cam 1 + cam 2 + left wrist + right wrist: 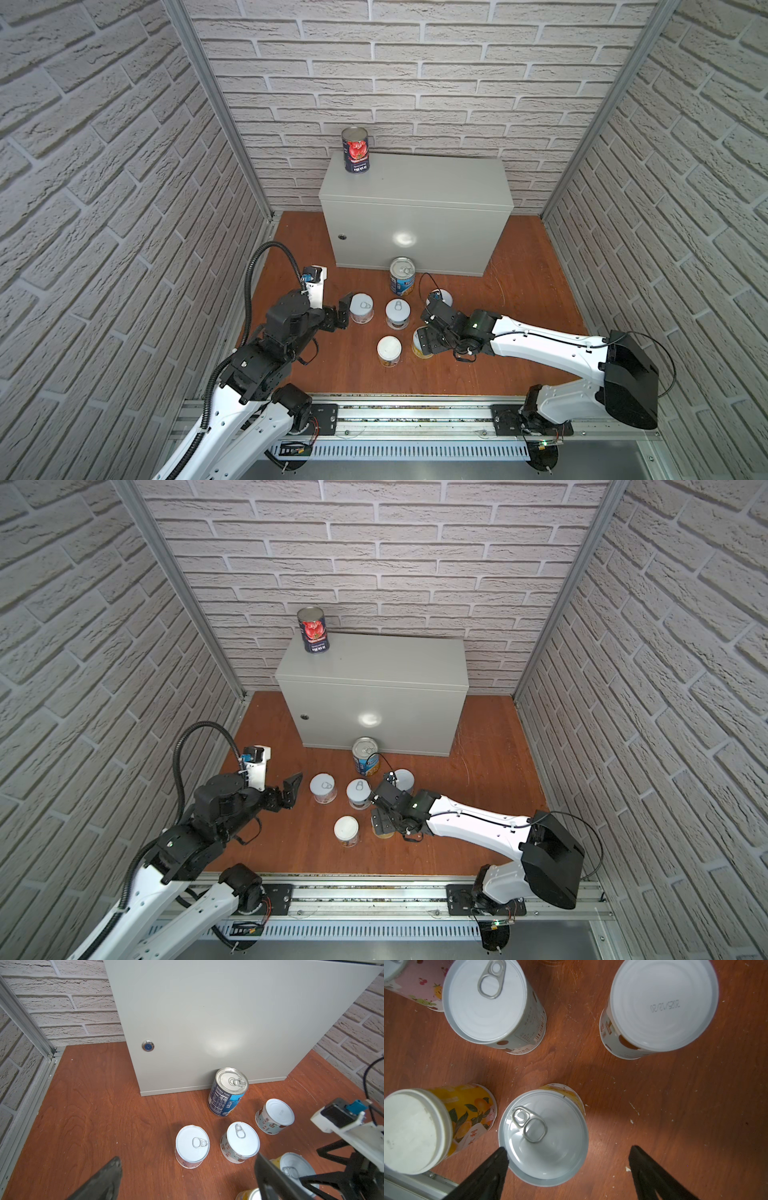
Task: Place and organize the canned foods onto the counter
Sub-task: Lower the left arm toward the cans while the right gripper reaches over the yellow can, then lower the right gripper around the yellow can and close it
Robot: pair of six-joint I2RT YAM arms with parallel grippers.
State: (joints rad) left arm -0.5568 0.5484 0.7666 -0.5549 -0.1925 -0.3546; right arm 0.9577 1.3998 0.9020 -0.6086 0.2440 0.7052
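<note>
The right claw (569, 1148) hangs over the floor (675, 1095) with its jaws apart, astride the yellow can (544, 1136). One finger is at the can's rim and the other stands well clear on the far side. It holds nothing. Just beside that can is the second yellow can (411, 1132), white-topped. Beyond them are a ring-pull pale can (483, 1001) and a plain-topped pale can (662, 1005).

The left claw (188, 1157) is wide open and empty. It sits high and points at the pink can (192, 1146), near it but not closed round it.

Farther out, the blue can (402, 281) stands on the floor against the front of the bench (415, 216). The tomato can (355, 150) is upright on the bench top, at the left end in both top views. It is the only can up there, so six still wait on the floor.

The step in hand looks like the right arm's pickup of the yellow can, at the lining-up stage. Next, the claw likely needs to centre on the can and drop until the fingers meet its wall below the rim. It can then close and lift straight up, because the second yellow can is close enough to be knocked. After that comes the carry up to the bench top, setting the can down beside the tomato can.
</note>
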